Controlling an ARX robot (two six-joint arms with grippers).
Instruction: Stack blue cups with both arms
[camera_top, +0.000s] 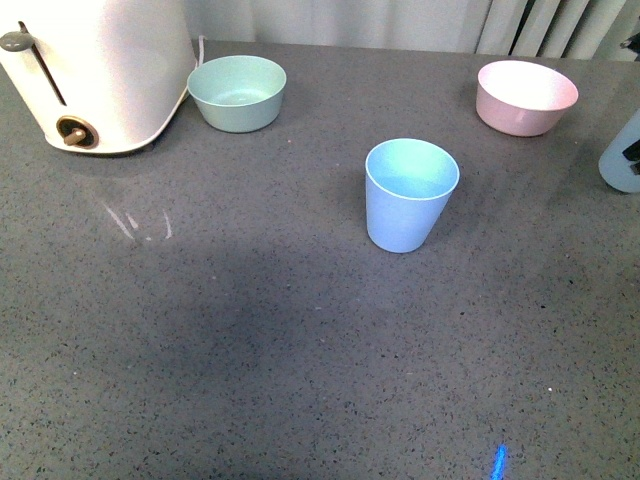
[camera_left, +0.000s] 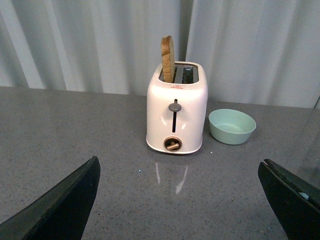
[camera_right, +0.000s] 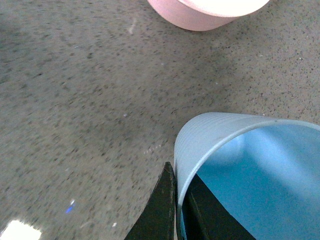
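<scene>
One blue cup (camera_top: 410, 195) stands upright and alone in the middle of the grey counter. A second blue cup (camera_right: 250, 165) is pinched at its rim by my right gripper (camera_right: 177, 182), one black finger (camera_right: 160, 210) outside the wall and the other inside. In the front view this held cup (camera_top: 620, 155) shows only partly at the far right edge. My left gripper (camera_left: 177, 200) is open wide with nothing between its fingers (camera_left: 60, 205); it faces the toaster, and no cup appears in its view.
A white toaster (camera_top: 100, 70) with a slice of bread (camera_left: 168, 59) stands at the back left, a mint green bowl (camera_top: 237, 92) beside it. A pink bowl (camera_top: 526, 96) sits at the back right, near the held cup. Curtains hang behind the counter.
</scene>
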